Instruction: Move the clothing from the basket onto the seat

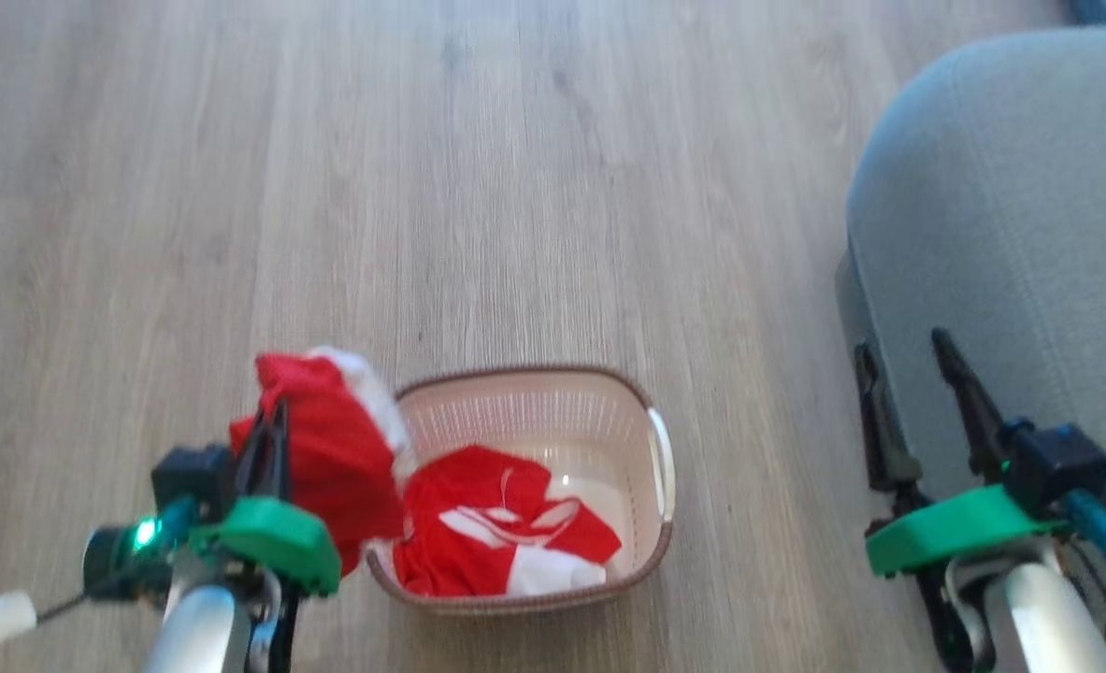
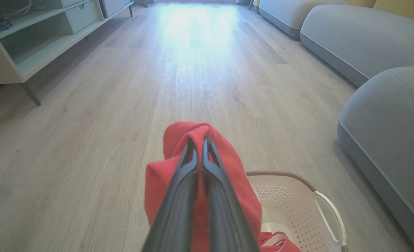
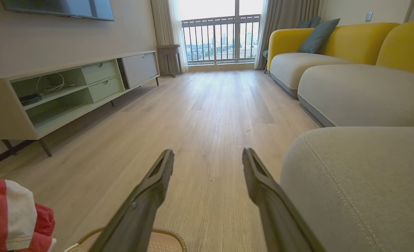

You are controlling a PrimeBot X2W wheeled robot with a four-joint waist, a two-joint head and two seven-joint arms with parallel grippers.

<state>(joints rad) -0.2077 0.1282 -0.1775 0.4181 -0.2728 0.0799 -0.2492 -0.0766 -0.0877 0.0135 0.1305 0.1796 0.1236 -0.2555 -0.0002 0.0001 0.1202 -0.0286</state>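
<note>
The left end effector (image 1: 277,416) is clenched on 1 red garment (image 1: 328,449) held above the left rim of the basket (image 1: 609,383), the right end effector (image 1: 898,344) hangs released by the seat (image 1: 1011,187), and the thin pinch could slip mid-swing, dropping the cloth on the floor (image 1: 515,187).

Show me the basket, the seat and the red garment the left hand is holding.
held garment (image 1: 333,449), head view, on its red middle.
basket (image 1: 515,411), head view, on its far inner wall.
seat (image 1: 1011,187), head view, on its grey top.
</note>
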